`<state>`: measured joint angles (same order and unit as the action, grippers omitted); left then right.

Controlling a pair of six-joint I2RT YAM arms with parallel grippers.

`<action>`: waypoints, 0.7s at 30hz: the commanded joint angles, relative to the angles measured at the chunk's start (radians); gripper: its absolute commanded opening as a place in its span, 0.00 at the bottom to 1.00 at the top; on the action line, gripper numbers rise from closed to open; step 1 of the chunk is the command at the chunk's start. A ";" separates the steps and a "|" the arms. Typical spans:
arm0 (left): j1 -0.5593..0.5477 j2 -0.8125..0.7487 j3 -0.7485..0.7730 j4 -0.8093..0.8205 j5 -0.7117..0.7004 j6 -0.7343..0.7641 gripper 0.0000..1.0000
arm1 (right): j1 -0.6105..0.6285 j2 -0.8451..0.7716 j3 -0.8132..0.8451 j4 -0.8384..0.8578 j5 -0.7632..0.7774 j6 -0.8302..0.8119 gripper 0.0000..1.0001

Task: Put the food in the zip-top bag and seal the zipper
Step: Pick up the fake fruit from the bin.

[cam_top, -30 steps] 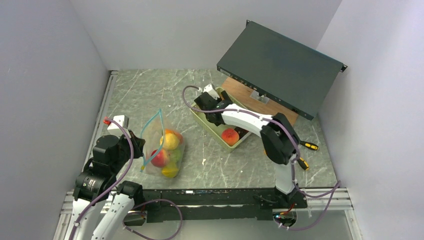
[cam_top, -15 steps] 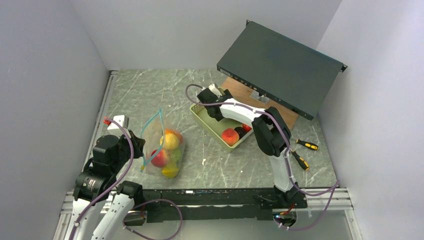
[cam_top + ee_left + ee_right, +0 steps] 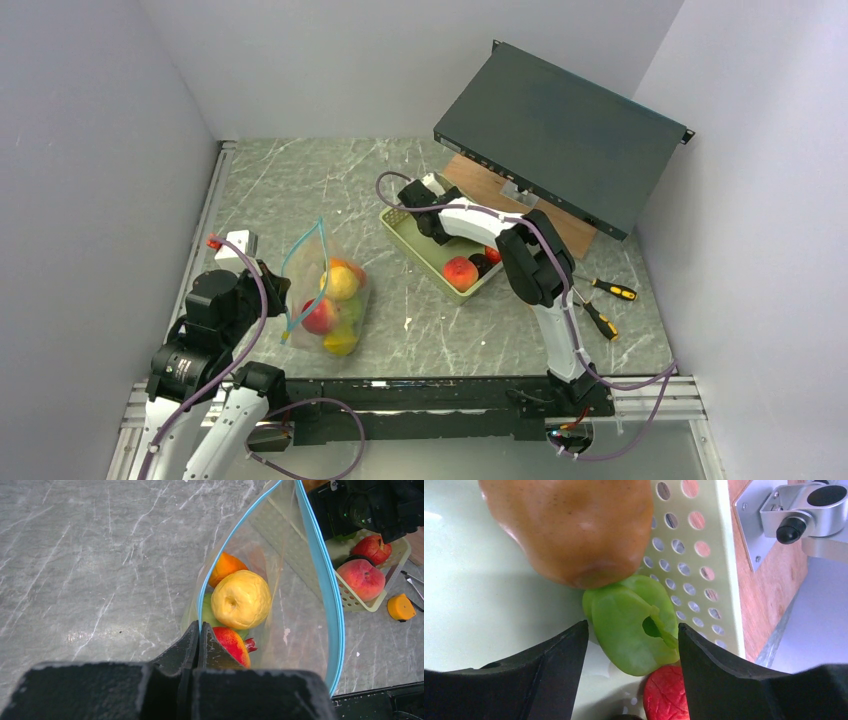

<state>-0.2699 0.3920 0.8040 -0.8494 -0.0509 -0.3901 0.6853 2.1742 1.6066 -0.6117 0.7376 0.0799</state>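
The clear zip-top bag [image 3: 325, 290] lies left of centre, its teal zipper [image 3: 320, 570] gaping in a wide loop. Inside it are a yellow fruit [image 3: 241, 599], an orange one [image 3: 225, 566] and a red one [image 3: 232, 645]. My left gripper [image 3: 199, 630] is shut on the near rim of the bag's mouth. My right gripper [image 3: 633, 635] is down in the pale green basket [image 3: 395, 225], open, its jaws close on either side of a green food piece [image 3: 634, 630]. A brown piece [image 3: 569, 525] and a red one [image 3: 664, 695] touch the green piece. A peach [image 3: 460, 272] sits at the basket's near end.
A dark rack unit [image 3: 560, 140] leans over a wooden board [image 3: 490, 185] just behind the basket. Two screwdrivers [image 3: 610, 290] and a flat orange piece [image 3: 400, 607] lie right of the basket. The basket's perforated wall [image 3: 694, 555] stands just right of my right fingers.
My right gripper has moved down into the basket and its jaws have narrowed around the green piece. The left gripper and the bag have not moved.
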 commanded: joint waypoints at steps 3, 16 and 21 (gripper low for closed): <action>-0.002 0.007 -0.001 0.036 -0.004 -0.010 0.00 | 0.002 0.002 -0.008 0.048 0.043 0.028 0.67; -0.003 0.008 -0.002 0.038 -0.004 -0.010 0.00 | 0.014 -0.008 -0.045 0.102 0.023 0.029 0.43; -0.003 0.008 -0.002 0.039 0.001 -0.009 0.00 | 0.047 -0.090 -0.104 0.177 0.045 0.014 0.31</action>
<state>-0.2699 0.3927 0.8040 -0.8494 -0.0509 -0.3901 0.7052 2.1616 1.5501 -0.5198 0.8150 0.0784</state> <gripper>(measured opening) 0.012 0.523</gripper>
